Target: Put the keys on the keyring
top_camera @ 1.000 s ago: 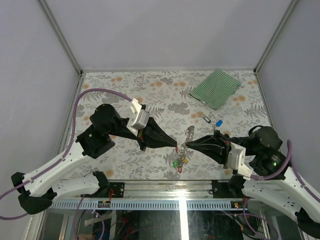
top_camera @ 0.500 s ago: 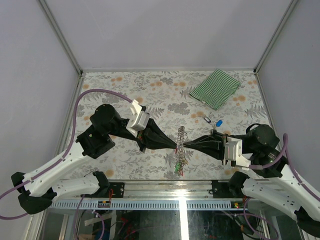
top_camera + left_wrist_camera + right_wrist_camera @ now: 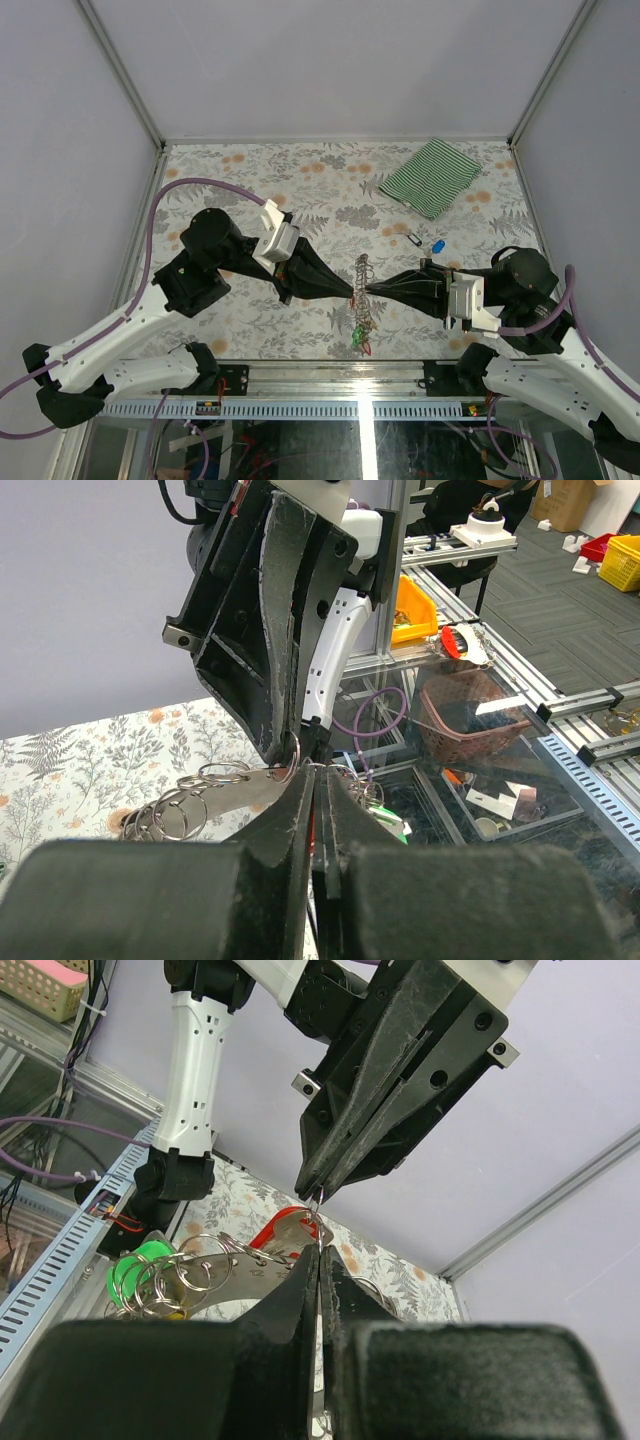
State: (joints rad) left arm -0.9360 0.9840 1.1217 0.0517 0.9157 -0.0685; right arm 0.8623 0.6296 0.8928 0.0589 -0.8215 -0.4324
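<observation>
The keyring [image 3: 361, 268], a grey metal ring strung with small split rings, hangs edge-on above the table between both grippers. My right gripper [image 3: 369, 290] is shut on its rim [image 3: 235, 1280]. My left gripper [image 3: 352, 290] meets it tip to tip, shut on a red-tagged key [image 3: 277, 1230] by its small wire loop. In the left wrist view a red sliver shows between my shut left gripper [image 3: 318, 778]. Green and yellow-tagged keys [image 3: 362, 335] dangle below the ring. A black-tagged key [image 3: 413, 239] and a blue-tagged key [image 3: 438, 246] lie loose on the table.
A green-striped cloth [image 3: 430, 176] lies at the back right of the floral table [image 3: 250, 180]. Grey walls close in the back and both sides. The table's front edge runs just below the hanging keys.
The right wrist has turned and shifted slightly, so the hanging keyring has turned a little. Both grippers stay shut, tips together.
</observation>
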